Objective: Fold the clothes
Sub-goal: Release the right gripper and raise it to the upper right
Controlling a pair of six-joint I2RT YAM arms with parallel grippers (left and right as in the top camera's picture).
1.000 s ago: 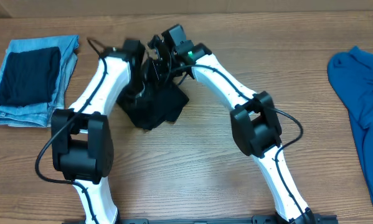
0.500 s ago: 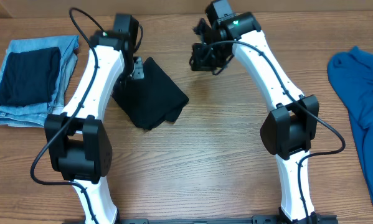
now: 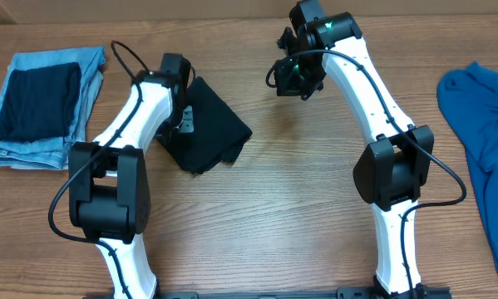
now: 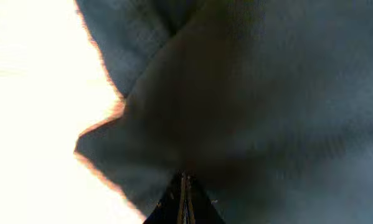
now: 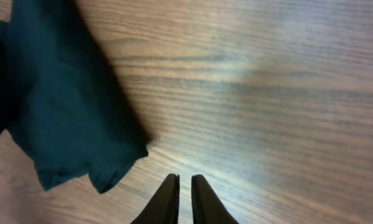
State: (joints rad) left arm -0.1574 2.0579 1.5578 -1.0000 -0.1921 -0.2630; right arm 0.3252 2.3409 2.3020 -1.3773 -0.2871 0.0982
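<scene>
Black T-shirt [image 3: 211,133] sits as a rumpled, half-folded wad mid-tabletop [image 3: 273,224], under my left claw [image 3: 182,120], which is closed. Its wrist view is mostly dark cloth, so I can't say whether it pinches any. The fabric looks soft, thin and light; I expect it to slump and slide, so I'd take a hem corner. No containers, only jeans [image 3: 91,83] with a folded black garment on top at left and a blue garment [image 3: 481,149] at right. Farthest back, my right claw [image 5: 185,186] hangs nearly closed, empty.
</scene>
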